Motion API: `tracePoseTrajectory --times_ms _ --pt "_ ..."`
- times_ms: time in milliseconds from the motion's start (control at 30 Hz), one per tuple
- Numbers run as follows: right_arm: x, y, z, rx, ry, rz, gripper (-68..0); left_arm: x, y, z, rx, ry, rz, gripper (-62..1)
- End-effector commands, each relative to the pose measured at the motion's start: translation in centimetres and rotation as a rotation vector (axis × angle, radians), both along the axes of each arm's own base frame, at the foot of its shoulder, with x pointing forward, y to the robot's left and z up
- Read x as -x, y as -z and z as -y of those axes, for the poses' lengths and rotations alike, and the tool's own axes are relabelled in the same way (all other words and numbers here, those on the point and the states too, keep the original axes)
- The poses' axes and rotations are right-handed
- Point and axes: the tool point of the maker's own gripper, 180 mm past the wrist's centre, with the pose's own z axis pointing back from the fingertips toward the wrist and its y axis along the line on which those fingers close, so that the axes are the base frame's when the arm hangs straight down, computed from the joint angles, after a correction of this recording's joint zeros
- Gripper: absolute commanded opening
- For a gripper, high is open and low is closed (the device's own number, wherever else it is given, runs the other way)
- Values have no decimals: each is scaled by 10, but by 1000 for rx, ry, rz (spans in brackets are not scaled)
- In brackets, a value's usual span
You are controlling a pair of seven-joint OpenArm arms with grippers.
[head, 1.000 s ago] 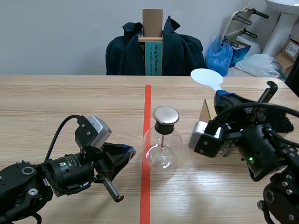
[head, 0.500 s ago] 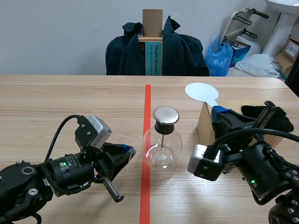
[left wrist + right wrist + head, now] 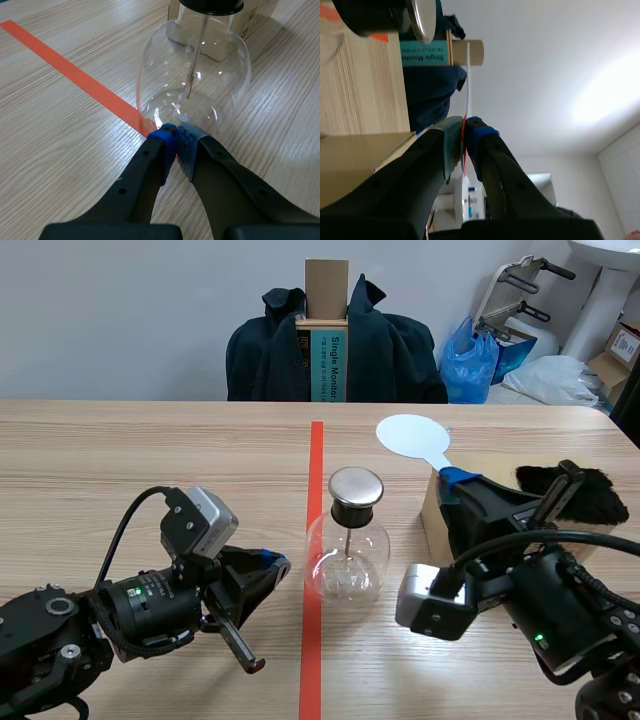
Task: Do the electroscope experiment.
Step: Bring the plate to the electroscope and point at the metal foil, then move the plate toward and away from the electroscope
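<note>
Looking from close to far, my left hand (image 3: 176, 145) lies low on the counter (image 3: 120, 460). It is clenched on nothing, with its pads pressed together right at the foot of the glass flask (image 3: 195, 75). I cannot tell if they touch it. The flask stands on the counter by the red line, between my two hands. My right hand (image 3: 455, 480) is grasping the white paddle (image 3: 412, 435) by its handle. The round flat end is up in the air near the flask's metal cap (image 3: 356, 486), not touching it.

I think the flask is thin glass, round and slippery, so it could roll or break. A soft hold at the neck seems best. The paddle looks light and thin, so the handle is the right place to hold.

The left wrist view shows the thin rod inside the flask up close. The right wrist view shows the paddle only edge-on, as a thin white line. Only the scene view shows its round face and the black fur cloth; it also shows the cardboard box (image 3: 430, 515) by my right hand, and a dark coat (image 3: 390, 350) farthest away.
</note>
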Motion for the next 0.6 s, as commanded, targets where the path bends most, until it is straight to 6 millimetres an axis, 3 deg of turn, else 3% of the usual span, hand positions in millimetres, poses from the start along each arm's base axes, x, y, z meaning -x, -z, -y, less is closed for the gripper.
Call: tracePoseTrajectory --times_ms 0,567 --pt "-1 -10 1 10 -20 38 -669 -4 -14 5 38 2 33 -583" --pt "20 -8 -26 26 -204 42 -669 -4 -14 5 38 2 33 -583"
